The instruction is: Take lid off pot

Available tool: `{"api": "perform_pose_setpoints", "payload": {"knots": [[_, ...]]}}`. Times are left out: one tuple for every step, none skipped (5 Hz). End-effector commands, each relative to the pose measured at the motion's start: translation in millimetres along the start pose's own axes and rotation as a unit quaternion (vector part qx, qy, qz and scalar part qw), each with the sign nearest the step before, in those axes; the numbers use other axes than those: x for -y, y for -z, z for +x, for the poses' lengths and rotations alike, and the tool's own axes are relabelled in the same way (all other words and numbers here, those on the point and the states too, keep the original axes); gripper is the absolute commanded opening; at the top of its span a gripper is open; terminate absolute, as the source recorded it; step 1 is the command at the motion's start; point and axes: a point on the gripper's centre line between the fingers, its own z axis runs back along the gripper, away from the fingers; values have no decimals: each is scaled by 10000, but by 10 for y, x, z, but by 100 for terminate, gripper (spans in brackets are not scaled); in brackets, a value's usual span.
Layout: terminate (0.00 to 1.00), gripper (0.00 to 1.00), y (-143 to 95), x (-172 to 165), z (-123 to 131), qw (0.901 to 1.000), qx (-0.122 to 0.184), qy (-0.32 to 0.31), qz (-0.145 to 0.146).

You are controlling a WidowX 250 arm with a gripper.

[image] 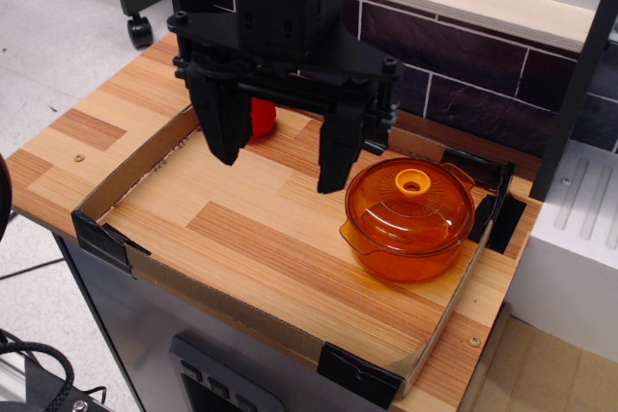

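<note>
The pot [406,253] is a deep translucent orange pot with small side handles, standing at the right of the wooden tray. The lid [410,202] sits closed on top of it, with its yellow-orange ring knob [413,181] at the centre. My gripper [280,156] is black, hangs above the table to the left of the pot, and is open with nothing between its fingers. Its right finger [338,156] is just left of the pot's rim and apart from it.
A small red ball [261,118] lies behind the gripper, partly hidden by it. A low cardboard wall [454,301] with black corner brackets rims the wooden surface. A dark tiled wall runs along the back and a white unit [570,238] stands at the right.
</note>
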Motion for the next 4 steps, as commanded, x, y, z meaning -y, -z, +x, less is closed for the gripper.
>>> {"api": "perform_pose_setpoints", "payload": {"knots": [[0,100,0,0,0,10000,0,0,0],[0,100,-102,57,304,9996,-148,165,-152],[0,100,-125,191,597,9987,-169,225,-435],[0,100,-121,334,892,9981,-161,-3,-602]]}}
